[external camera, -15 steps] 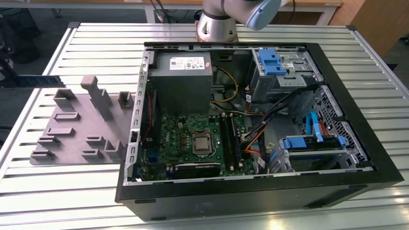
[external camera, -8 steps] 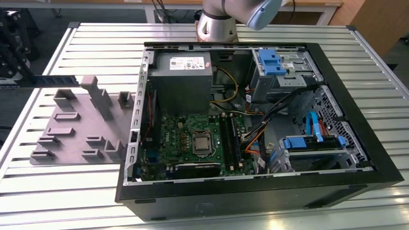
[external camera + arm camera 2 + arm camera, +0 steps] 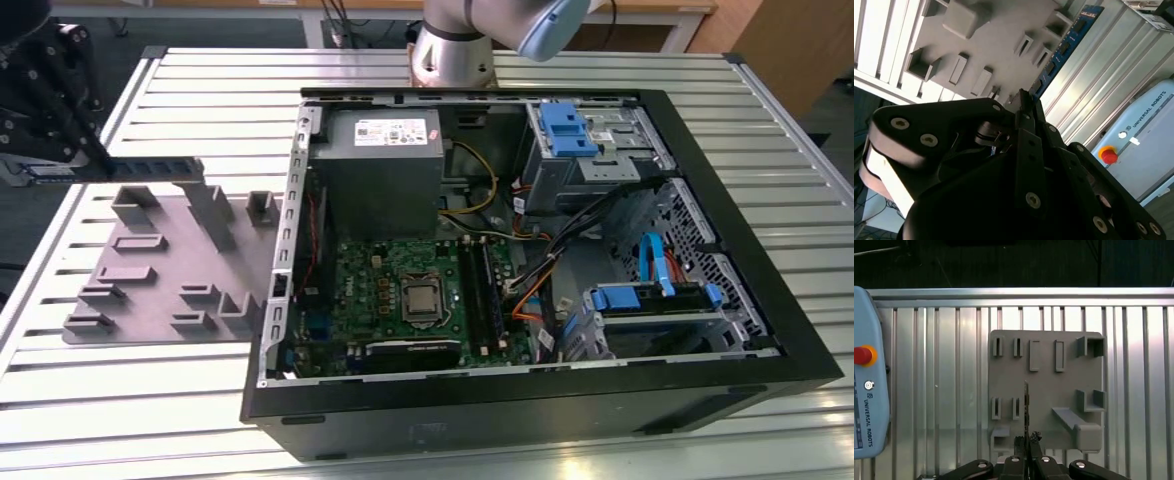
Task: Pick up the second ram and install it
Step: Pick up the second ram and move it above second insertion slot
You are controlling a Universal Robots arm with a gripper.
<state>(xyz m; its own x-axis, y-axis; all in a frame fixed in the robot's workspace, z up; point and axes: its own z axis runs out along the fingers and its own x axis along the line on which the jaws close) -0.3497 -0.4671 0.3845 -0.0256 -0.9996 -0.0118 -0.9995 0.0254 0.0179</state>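
Now my gripper (image 3: pixel 1027 439) clenches the second ram (image 3: pixel 147 169) over the holder tray (image 3: pixel 167 255). The pick looks done; installing demands careful alignment with the motherboard (image 3: pixel 387 290) slots at four o'clock.

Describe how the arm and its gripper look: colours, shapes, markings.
The arm is a silver-grey cylinder with rounded joints and a pale blue end cap. The gripper is matte black, built of flat angular plates and linkages studded with silver screw heads, narrowing to two slim fingers.
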